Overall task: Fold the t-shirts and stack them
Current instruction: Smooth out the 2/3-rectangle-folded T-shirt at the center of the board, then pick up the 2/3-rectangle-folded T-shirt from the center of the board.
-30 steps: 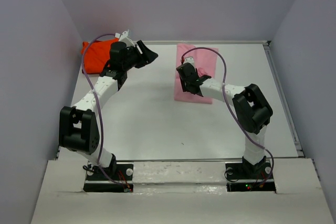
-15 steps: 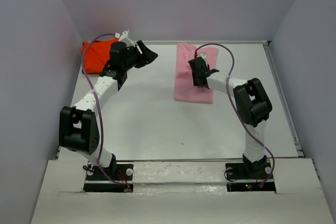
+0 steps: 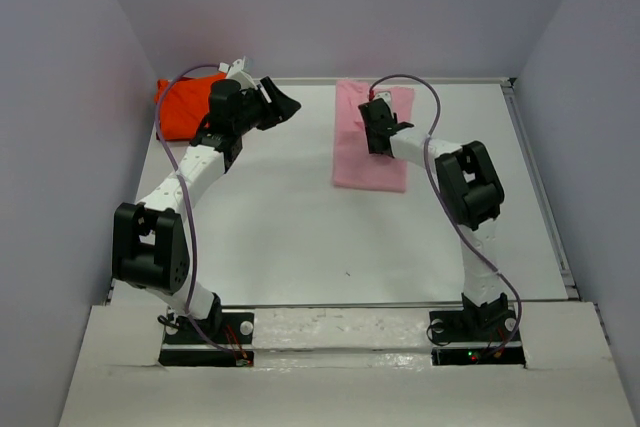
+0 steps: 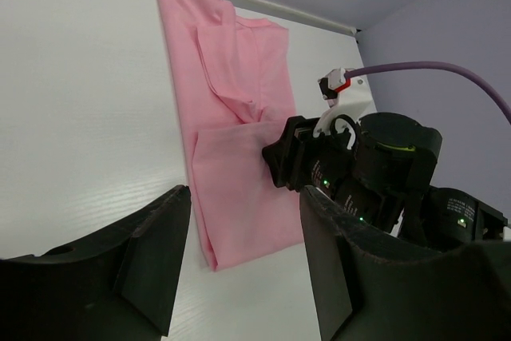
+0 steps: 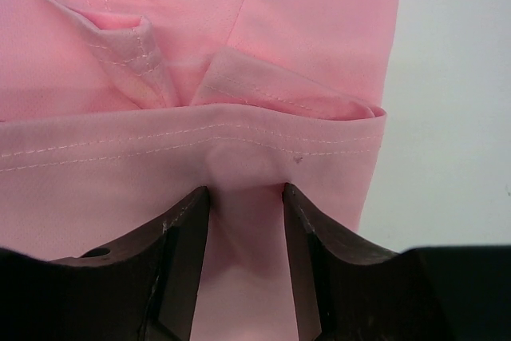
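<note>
Halfway through folding the light pink t-shirt [image 3: 370, 167] on the tabletop [image 3: 300, 217], its doubled hem under the parted right jaws, collar end just beyond the tips; left jaws apart, empty, orange-red t-shirt [image 3: 182, 107] folded behind them; next, probably smoothing the cloth, then closing on it.

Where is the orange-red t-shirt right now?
Top view: the orange-red t-shirt lies folded in the far left corner of the table, just left of the left tool.

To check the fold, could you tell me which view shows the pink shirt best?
The left wrist view: the pink shirt lies large and nearly whole, creases plain. The top view shows it small, partly behind the right arm. The right wrist view shows only a hem near its fingers.
</note>
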Robot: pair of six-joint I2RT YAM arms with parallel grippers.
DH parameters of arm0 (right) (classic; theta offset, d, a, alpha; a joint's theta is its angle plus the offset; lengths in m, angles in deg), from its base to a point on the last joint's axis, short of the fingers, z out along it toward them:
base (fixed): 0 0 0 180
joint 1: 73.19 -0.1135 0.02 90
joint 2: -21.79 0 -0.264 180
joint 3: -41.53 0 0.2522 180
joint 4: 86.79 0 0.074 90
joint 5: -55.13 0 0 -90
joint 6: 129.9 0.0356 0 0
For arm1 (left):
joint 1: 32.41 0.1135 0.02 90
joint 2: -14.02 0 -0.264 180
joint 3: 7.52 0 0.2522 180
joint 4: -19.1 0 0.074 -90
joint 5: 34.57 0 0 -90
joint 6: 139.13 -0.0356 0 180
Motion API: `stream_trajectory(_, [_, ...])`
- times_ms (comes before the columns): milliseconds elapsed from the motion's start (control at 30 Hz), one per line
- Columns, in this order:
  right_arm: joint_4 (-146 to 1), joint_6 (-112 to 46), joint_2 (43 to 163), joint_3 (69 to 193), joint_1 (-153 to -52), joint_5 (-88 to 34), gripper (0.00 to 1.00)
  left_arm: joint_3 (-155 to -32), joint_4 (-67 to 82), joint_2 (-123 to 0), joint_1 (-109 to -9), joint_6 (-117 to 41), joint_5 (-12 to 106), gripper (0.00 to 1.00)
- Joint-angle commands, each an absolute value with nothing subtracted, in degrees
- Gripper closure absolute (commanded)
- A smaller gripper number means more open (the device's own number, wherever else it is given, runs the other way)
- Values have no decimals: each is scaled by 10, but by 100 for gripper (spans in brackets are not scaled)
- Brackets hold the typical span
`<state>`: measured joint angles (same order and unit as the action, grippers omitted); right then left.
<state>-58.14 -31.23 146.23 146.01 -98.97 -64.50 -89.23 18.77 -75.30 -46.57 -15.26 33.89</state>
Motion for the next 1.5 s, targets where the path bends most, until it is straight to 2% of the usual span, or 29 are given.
stream_trajectory(0, [-587, -323, 1484, 1499, -975, -659, 52, -898, 196, -739, -466, -161, 332, 34])
stream_trajectory(167, [-584, -323, 1457, 1487, -975, -663, 52, -898, 197, -743, -465, -161, 332, 34])
stream_trajectory(400, [-584, -307, 1312, 1427, -989, -629, 52, -891, 209, -743, -464, -151, 329, 34])
stream_trajectory(567, [-584, -273, 1202, 1340, -1004, -610, 51, -880, 221, -735, -478, -146, 339, 34])
stream_trajectory(700, [-605, -236, 1130, 1248, -1004, -586, 51, -876, 210, -745, -535, -150, 391, 34])
stream_trajectory(767, [-613, -204, 1120, 1195, -1004, -578, 51, -859, 213, -765, -563, -139, 385, 34])
stream_trajectory(900, [-649, -142, 1099, 1106, -1004, -534, 51, -757, 327, -798, -578, -70, 348, 34])
stream_trajectory(1000, [-667, -118, 1108, 1072, -1004, -528, 49, -723, 347, -827, -591, -82, 372, 34])
stream_trajectory(1467, [-693, -96, 1159, 1057, -975, -553, 27, -704, 402, -902, -620, -109, 423, 32])
